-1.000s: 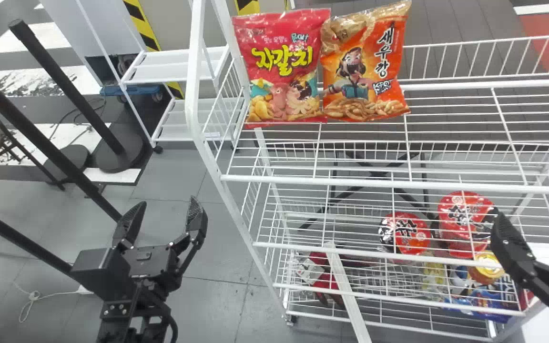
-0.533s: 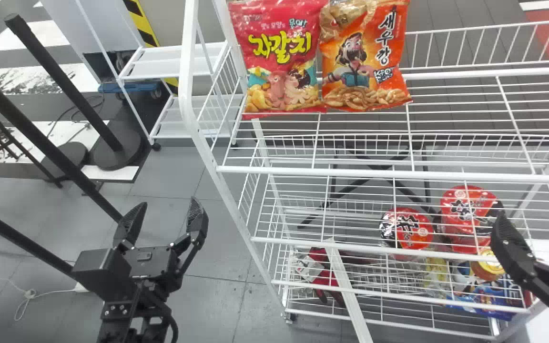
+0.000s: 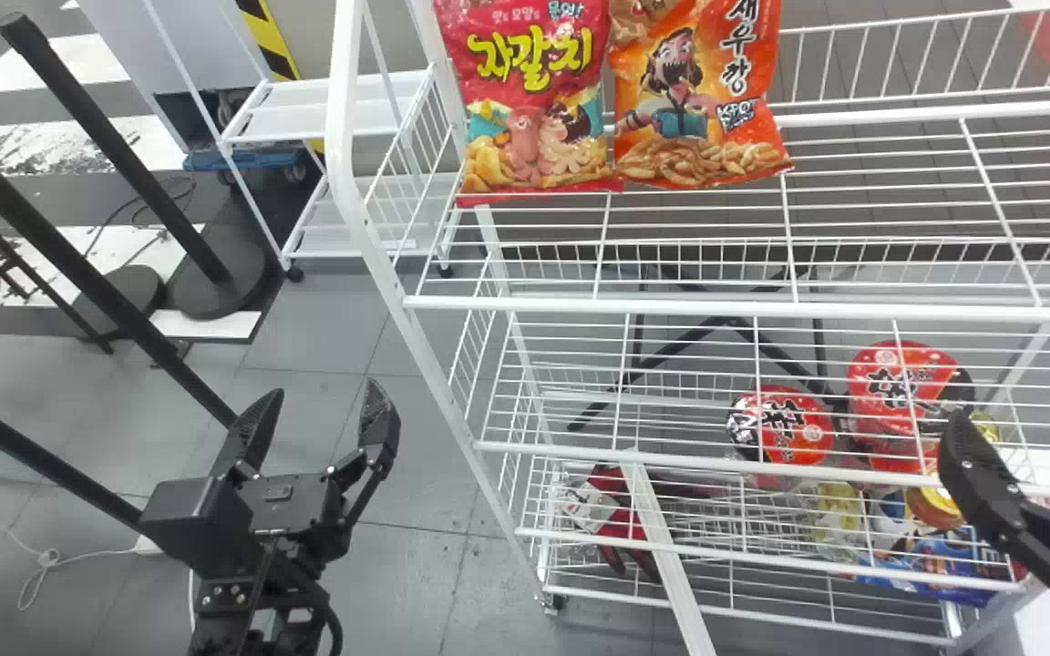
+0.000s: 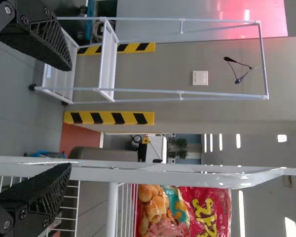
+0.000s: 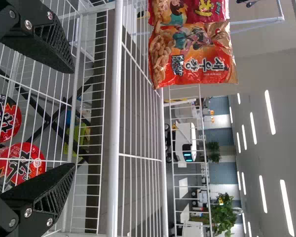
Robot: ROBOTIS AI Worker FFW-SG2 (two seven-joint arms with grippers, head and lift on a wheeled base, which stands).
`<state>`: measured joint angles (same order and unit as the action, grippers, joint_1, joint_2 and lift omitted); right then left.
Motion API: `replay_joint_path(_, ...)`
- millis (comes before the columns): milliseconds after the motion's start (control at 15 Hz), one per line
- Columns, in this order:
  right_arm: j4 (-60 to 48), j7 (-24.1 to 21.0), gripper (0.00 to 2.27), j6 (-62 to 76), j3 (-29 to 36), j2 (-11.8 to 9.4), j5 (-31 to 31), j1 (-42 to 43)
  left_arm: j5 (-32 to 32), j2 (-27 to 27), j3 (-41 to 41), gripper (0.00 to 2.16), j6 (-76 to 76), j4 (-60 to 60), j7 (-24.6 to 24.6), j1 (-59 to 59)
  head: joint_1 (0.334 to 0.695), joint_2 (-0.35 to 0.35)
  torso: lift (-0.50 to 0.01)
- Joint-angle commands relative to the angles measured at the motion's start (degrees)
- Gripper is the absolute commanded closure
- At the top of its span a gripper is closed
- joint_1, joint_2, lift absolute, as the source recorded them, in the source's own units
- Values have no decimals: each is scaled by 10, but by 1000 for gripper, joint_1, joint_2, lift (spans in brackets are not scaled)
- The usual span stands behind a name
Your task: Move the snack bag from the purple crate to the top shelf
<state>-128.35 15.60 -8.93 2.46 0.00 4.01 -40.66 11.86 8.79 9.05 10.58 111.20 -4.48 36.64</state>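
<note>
In the head view my left gripper [image 3: 324, 397] stands open over the floor, left of the white wire rack, with nothing between its fingers. My right gripper [image 3: 1023, 410] is open and empty too, at the right edge in front of the rack. A red snack bag [image 3: 534, 100] and an orange snack bag [image 3: 694, 100] stand side by side at the left end of the top shelf [image 3: 716, 306]. The left wrist view has the open left gripper [image 4: 70, 117] and the red bag [image 4: 207, 210]. From the right wrist, the open right gripper [image 5: 73, 118] is apart from the orange bag [image 5: 192, 57].
Red-lidded cups [image 3: 780, 425] and other packages [image 3: 931, 565] lie lower in the rack. The rack's left upright [image 3: 365, 214] rises between the left gripper and the shelves. Black posts [image 3: 115, 146] and a small white cart [image 3: 329, 105] stand to the left.
The rack and both bags have shifted upward in the head view and look slightly nearer, the bags' tops now cut off. Both grippers keep their place and stay open.
</note>
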Motion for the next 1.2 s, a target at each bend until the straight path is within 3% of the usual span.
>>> replay_joint_path(0,2,0,154,0,0,1,0,1,0,0,0,137,0,0,0,0,695,242,-160)
replay_joint_path(1133,5,0,154,0,0,1,1,2,2,0,0,137,0,-3,1,-1,695,243,-228)
